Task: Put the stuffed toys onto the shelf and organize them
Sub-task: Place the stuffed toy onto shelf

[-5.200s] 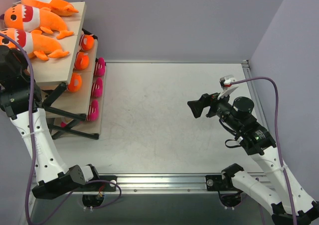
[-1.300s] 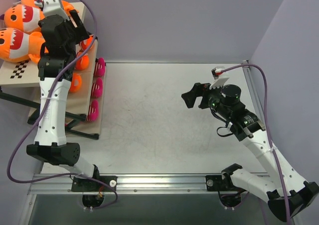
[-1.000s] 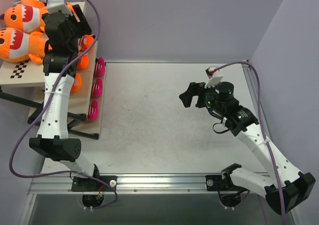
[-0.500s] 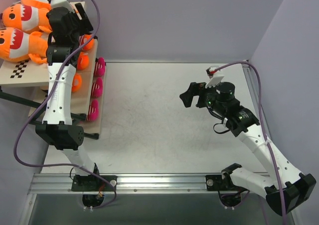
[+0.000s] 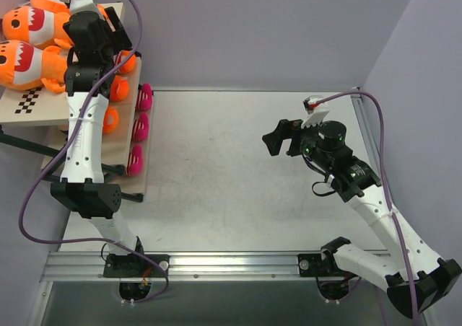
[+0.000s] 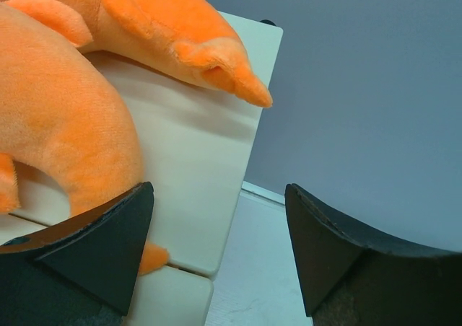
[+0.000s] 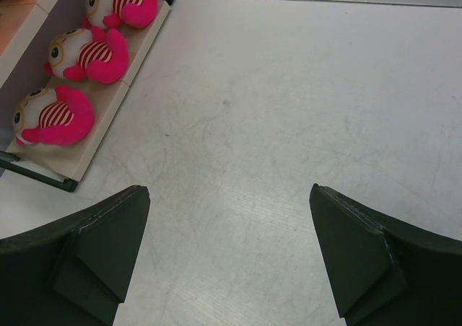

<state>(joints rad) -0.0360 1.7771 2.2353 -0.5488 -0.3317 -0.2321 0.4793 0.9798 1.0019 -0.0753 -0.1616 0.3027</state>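
Toys on the shelf (image 5: 43, 109), both grippers empty.
Nearest, above the table (image 5: 231, 196), right gripper (image 7: 229, 196), fingers spread on nothing, well apart from the shelf, facing three pink striped dolls (image 7: 54, 117) on its lowest board (image 7: 108, 95). Beyond, orange dolls (image 5: 110, 120) on the middle tier. Farthest, left gripper (image 6: 218, 196), fingers apart and empty, over the top board (image 6: 195, 160) just beside the orange sharks (image 6: 58, 124): tails toward it, long axes across the board, nothing between. Needs only straightening, by the look of it.

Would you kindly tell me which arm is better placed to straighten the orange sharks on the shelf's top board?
Left, probably: the left gripper is open beside the orange sharks on the top board; the right gripper hangs open over the table.
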